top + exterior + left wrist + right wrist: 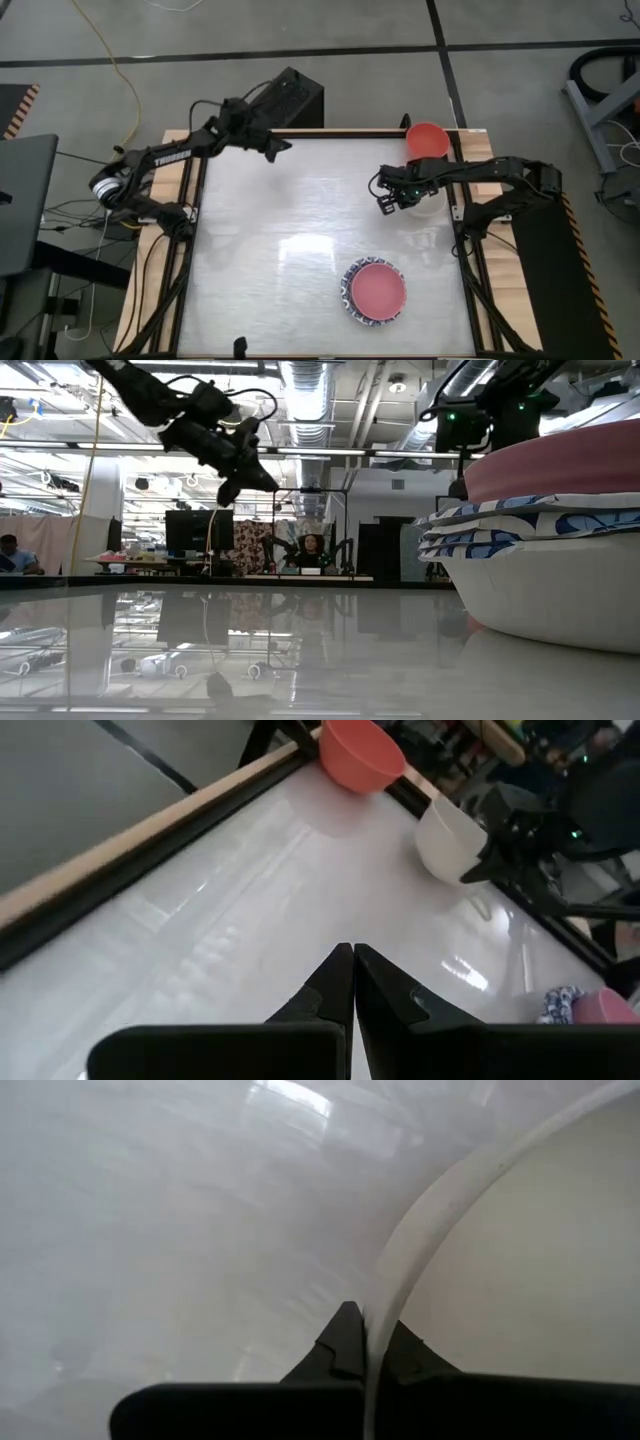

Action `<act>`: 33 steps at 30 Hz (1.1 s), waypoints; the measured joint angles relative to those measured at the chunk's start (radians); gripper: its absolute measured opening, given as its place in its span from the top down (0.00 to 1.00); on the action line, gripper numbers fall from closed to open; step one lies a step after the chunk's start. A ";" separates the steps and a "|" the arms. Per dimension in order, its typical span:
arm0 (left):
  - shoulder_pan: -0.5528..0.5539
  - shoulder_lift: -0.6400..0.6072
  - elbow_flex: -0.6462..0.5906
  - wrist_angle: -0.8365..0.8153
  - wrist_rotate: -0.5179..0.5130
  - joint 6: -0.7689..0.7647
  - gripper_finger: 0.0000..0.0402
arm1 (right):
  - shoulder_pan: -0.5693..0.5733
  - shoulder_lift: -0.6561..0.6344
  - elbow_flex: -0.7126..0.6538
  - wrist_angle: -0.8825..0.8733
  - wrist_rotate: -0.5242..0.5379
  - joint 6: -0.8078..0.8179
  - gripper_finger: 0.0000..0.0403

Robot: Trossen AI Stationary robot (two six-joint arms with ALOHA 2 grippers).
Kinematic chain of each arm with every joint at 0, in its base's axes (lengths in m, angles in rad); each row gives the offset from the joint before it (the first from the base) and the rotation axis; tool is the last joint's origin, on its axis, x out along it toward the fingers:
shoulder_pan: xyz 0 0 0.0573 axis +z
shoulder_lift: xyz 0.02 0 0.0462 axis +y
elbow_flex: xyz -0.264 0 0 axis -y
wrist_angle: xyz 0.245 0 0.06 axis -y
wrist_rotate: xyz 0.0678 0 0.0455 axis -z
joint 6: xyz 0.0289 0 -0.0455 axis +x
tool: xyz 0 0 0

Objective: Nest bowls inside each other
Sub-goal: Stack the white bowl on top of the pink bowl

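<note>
A plain cream-white bowl [428, 195] is near the table's right edge, with my right gripper [388, 207] shut on its rim. Just beyond it, at the far right, a red bowl [427, 140] rests on its base. Toward the near edge stands a stack [376, 292] of blue-patterned bowls with a pink bowl [378, 288] nested on top. My left gripper [283, 147] hovers shut above the table's far left part, holding nothing. It slants down toward the two far bowls. My right gripper pinches the cream-white bowl's rim [385, 1295] on the side facing the table's left. One finger is inside the bowl and one outside. The fingers come from above, pointing down. The bowl looks tilted [450, 840]; whether its base is still on the table I cannot tell.
The glossy white tabletop [270, 230] is bare across its left and middle parts. A black frame and wooden border [190, 250] run around it. A black box [290, 98] sits beyond the far edge. In the low view the stack [550, 550] fills the right side.
</note>
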 joint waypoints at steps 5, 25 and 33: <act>-0.023 -0.075 -0.085 0.057 -0.075 -0.051 1.00 | -0.005 0.000 0.031 0.001 0.011 -0.034 0.98; -0.189 -0.103 -0.146 0.053 -0.257 -0.102 1.00 | -0.100 0.000 0.142 -0.074 0.033 -0.274 0.98; -0.226 -0.103 -0.146 0.052 -0.315 -0.102 1.00 | -0.154 0.001 0.181 -0.051 0.060 -0.331 0.98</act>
